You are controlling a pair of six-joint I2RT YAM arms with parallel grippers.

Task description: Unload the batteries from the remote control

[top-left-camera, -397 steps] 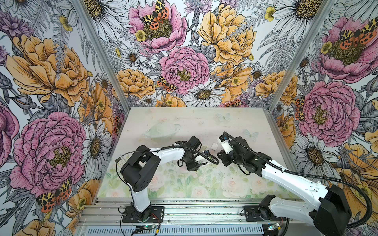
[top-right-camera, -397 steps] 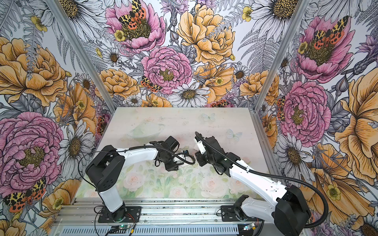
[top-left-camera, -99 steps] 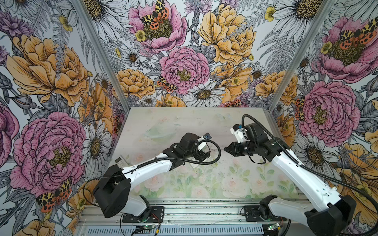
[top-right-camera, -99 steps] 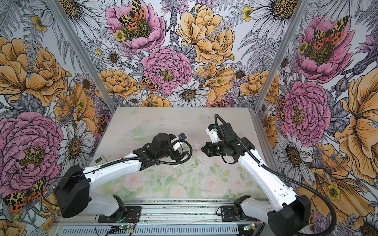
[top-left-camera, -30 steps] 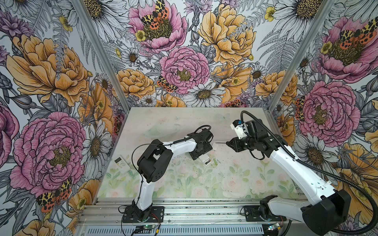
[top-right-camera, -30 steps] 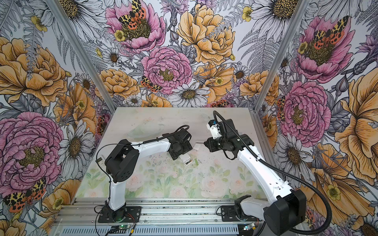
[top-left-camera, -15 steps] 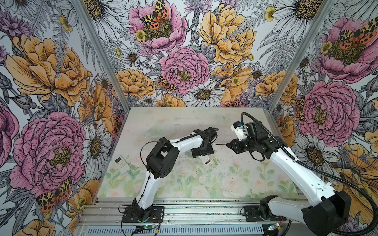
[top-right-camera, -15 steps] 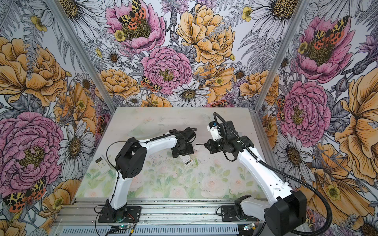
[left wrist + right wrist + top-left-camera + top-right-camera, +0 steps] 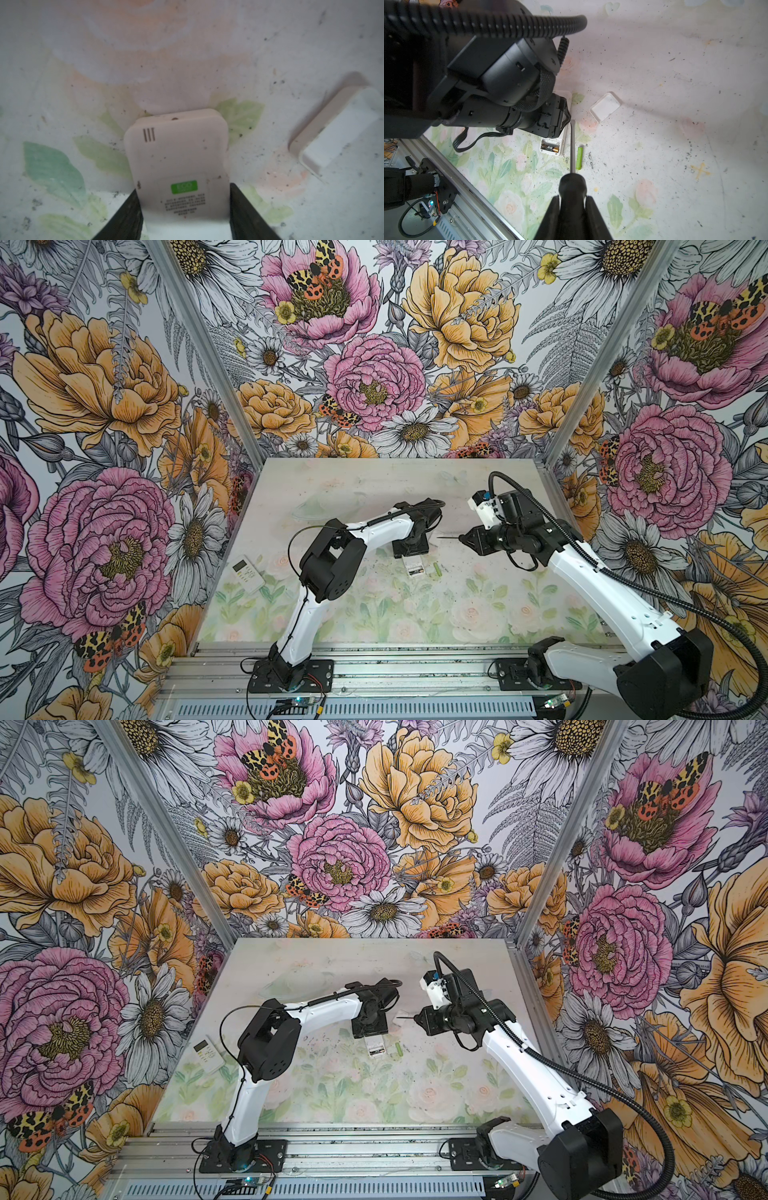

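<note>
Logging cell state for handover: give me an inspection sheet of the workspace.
surface: floral mat, speckled with dark grit.
job's things: remote lies back up, compartment open, black battery inside; green battery on the mat beside it.
clutter: cover lying apart, hollow side up; second remote near the left edge.
grippers: left gripper clamps the remote's sides; right gripper holds a screwdriver, tip toward the left gripper.
cables: black hose arches over the left wrist.
surroundings: floral walls; metal frame posts and front rail.
</note>
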